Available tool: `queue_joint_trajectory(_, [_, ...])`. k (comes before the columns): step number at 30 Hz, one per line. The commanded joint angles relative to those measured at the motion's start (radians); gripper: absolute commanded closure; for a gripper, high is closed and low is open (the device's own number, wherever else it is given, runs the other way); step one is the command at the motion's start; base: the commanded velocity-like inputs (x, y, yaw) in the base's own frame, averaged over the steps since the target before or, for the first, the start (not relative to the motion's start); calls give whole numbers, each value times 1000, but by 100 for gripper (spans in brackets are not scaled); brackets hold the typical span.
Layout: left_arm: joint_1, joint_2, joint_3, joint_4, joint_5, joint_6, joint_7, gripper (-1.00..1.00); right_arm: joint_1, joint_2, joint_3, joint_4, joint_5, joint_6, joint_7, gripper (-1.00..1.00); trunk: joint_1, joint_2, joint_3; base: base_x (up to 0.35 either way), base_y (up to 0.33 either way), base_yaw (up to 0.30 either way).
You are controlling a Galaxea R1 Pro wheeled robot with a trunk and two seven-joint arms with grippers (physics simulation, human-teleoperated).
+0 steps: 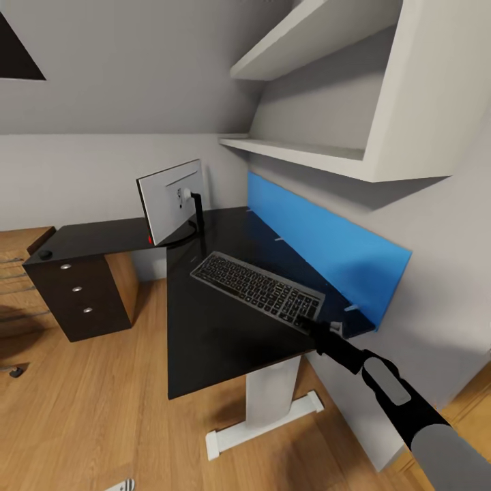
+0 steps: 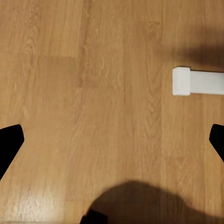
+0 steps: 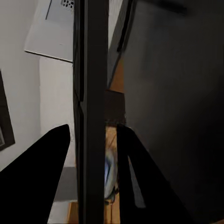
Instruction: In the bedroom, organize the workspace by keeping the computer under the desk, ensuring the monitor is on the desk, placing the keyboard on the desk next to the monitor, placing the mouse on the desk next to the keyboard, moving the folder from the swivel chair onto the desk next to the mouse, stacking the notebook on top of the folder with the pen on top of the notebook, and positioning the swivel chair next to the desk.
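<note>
Table (image 1: 225,341): L-shaped glossy black top on a white leg, with a bright blue back panel (image 1: 327,239) along its far edge; a dark drawer unit (image 1: 82,293) stands under the wing at 9 o'clock.
Monitor (image 1: 170,201): upright on the table at about 11 o'clock from the keyboard, its light grey back facing the head camera; a small red light shows at its lower corner.
Keyboard (image 1: 256,286): held up above the table, angled, between the monitor and the right gripper (image 1: 308,326); its end at 4 o'clock sits at the gripper.
Right jaws: clenched on the keyboard's end; in the right wrist view the keyboard edge (image 3: 93,116) runs between the 2 black fingers (image 3: 42,172), one on each side of it.
Left gripper (image 2: 112,144): jaws released, the 2 finger tips spread far apart above bare wooden floor (image 2: 93,93); the end of a white bar (image 2: 182,81) lies on that floor.
Mouse (image 1: 44,254): a small black rounded object at the table's far 9 o'clock end; too small to tell for sure.
Shelves (image 1: 307,41): 2 white boards on the wall above the blue panel.
</note>
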Motion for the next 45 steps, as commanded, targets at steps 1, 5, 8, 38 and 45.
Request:
queue_joint_trajectory(1, [0, 1, -7, -1, 9, -1, 12, -100, -1, 25, 19, -14, -1, -13, -3, 100, -4, 7, 2, 0, 0, 0])
queue_joint_trajectory(5, [0, 0, -7, 0, 9, -2, 24, -100, -1, 132, 52, -37, 4, -81, -33, 100, -19, 35, 15, 0, 0, 0])
queue_joint_trajectory(8, [-1, 0, -6, 0, 8, -5, 42, -100, -1, 256, 78, -43, 50, -153, -113, 100, -31, 56, 24, 0, 0, 0])
queue_joint_trajectory(38, [0, 1, 0, 2, 8, -23, 38, -100, 13, 394, 330, -43, 123, -379, -287, 100, -38, 70, 30, 33, 152, 0])
queue_joint_trajectory(45, [0, -2, -6, 2, 4, -25, 39, -100, 16, 394, 371, -46, 73, -389, -292, 100, -38, 70, 38, 0, 235, 109])
